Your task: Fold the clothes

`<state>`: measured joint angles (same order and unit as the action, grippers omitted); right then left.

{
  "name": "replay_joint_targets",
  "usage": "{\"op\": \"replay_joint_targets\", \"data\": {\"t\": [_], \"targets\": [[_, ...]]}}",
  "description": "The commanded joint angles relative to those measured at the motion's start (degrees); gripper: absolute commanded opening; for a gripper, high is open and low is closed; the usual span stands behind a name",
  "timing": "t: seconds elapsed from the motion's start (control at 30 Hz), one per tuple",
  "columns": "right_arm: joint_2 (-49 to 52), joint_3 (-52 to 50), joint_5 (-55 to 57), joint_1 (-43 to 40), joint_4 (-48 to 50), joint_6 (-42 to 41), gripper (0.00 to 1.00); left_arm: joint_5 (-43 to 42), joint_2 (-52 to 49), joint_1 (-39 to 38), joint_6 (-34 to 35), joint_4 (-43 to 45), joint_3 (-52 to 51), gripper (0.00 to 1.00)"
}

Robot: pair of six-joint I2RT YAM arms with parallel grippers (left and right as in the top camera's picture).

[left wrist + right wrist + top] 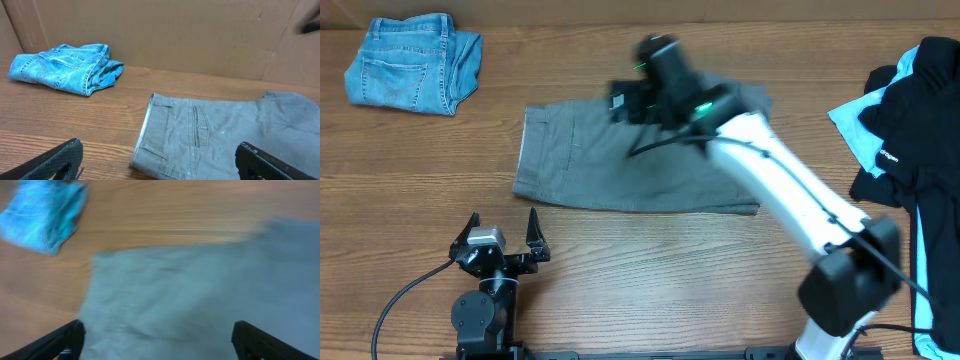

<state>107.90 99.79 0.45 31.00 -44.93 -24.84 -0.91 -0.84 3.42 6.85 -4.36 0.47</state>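
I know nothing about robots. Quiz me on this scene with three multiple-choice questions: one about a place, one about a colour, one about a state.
1. Where is the blue denim piece?
A) at the near right edge
B) at the far left of the table
C) dead centre

2. What colour are the shorts spread flat mid-table?
A) red
B) yellow
C) grey

3. How is the left gripper?
A) open and empty
B) shut on the shorts
C) shut on the denim

Answers:
1 B: it lies by itself at the far left, apart from the other garments.
2 C: they show plain grey in the overhead and left wrist views.
3 A: its fingers stand apart with nothing between them.
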Motion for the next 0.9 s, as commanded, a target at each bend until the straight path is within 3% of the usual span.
{"op": "replay_joint_targets", "data": {"t": [0.0, 0.17, 0.3, 0.47, 0.7, 0.87], "targets": [[-1.0, -0.5, -0.6, -5.3, -7.8, 1.0, 1.0, -0.5, 0.6, 0.3, -1.1, -0.1, -0.2, 1.0], [-0.9, -3.4, -7.7, -10.3, -17.8, 1.0, 1.0, -0.4, 0.6, 0.3, -1.1, -0.1, -0.2, 1.0], [-0.9, -6.3, -8.3, -10.8, -17.5, 0.8, 1.0, -0.4, 0.6, 0.3, -1.1, -0.1, -0.2, 1.0], [-0.9, -11.0, -8.2, -10.4, -10.1, -1.7, 1.0, -0.4, 0.6, 0.3, -1.1, -0.1, -0.2, 1.0], [-0.9, -20.0, -5.1, -10.5, 3.3, -17.6, 1.0, -0.4, 0.6, 0.3, -1.1, -0.1, -0.2, 1.0], [-0.9, -26.2, -3.8, -10.5, 10.6, -18.3, 1.0, 0.0, 0.6, 0.3, -1.1, 0.0, -0.2, 1.0]]}}
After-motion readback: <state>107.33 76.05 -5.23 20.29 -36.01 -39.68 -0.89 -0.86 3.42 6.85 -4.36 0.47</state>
